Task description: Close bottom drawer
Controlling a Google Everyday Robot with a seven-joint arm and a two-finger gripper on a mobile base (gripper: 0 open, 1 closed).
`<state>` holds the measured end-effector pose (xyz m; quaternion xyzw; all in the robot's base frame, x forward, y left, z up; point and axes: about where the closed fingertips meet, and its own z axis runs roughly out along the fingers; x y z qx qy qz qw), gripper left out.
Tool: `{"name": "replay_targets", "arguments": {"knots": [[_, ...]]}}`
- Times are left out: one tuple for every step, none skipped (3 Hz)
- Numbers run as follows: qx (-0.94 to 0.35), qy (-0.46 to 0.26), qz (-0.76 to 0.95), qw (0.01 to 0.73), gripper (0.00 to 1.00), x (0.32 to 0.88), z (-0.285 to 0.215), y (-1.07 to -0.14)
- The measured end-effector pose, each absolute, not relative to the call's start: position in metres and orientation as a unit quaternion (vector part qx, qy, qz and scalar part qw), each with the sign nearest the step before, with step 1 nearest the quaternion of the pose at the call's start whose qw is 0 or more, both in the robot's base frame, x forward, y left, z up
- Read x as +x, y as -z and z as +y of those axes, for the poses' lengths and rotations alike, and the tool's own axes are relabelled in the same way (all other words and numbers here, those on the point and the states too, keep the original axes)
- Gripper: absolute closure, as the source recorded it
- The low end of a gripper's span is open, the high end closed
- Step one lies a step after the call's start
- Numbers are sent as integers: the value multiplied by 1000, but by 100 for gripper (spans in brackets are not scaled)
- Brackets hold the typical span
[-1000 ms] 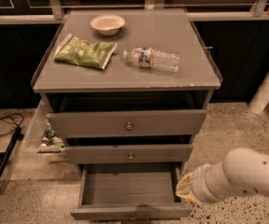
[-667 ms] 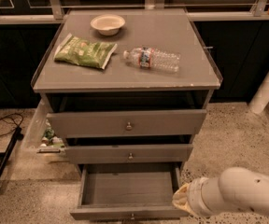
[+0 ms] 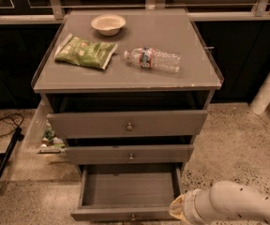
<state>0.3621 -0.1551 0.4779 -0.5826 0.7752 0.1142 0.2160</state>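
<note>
At the right front corner of the bottom drawer (image 3: 125,191) we note the gripper (image 3: 181,209), on the end of the white arm (image 3: 238,206); it is closed. The bottom drawer stands pulled out beneath the middle drawer (image 3: 130,153).

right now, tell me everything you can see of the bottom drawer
The bottom drawer is a shallow grey box, the lowest of three in the cabinet. It is pulled well out, with its flat floor and low side walls in view. Its slim front panel carries a small round metal knob near the picture's lower edge. The gripper sits at the drawer's front right corner; whether it touches the drawer cannot be told.
</note>
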Motion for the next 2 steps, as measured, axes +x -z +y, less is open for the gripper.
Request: {"name": "replay_targets", "arguments": {"knots": [[-572,-106,785,214,100,380,-163,-445],[-559,-97,796,211,100,410,-191,-395]]}}
